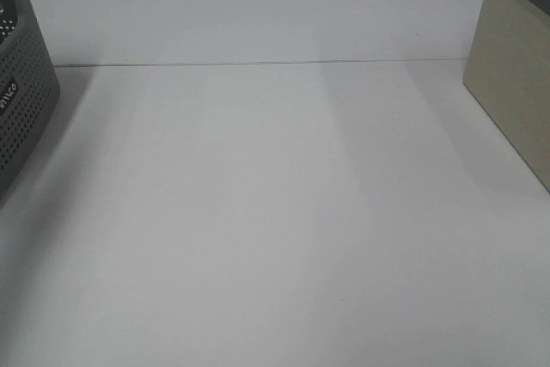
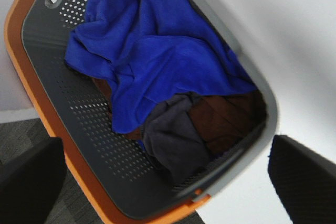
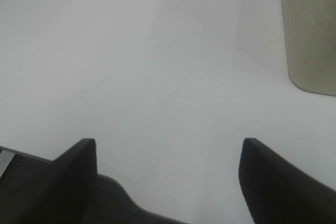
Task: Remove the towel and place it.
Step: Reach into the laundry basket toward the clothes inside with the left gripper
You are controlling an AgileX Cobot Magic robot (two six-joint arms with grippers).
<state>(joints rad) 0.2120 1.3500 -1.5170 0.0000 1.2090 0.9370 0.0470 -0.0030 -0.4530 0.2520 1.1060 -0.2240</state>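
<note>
The royal-blue towel [image 2: 152, 51] lies crumpled inside the grey perforated basket [image 2: 47, 66], on top of a brown cloth [image 2: 228, 116] and a dark grey cloth [image 2: 170, 137]. My left gripper [image 2: 168, 182] hangs open above the basket, its two black fingers [image 2: 31, 182] wide apart and holding nothing. The basket shows at the left edge of the exterior high view [image 1: 21, 100]; the towel is hidden there. My right gripper [image 3: 168, 182] is open and empty over the white table [image 3: 157, 66]. Neither gripper shows in the exterior high view.
The basket has an orange outer rim [image 2: 21, 40]. A beige box [image 1: 511, 75] stands at the right of the table and also shows in the right wrist view [image 3: 310, 30]. A white back panel [image 1: 258, 10] closes the far side. The table's near edge [image 3: 121, 198] borders dark floor.
</note>
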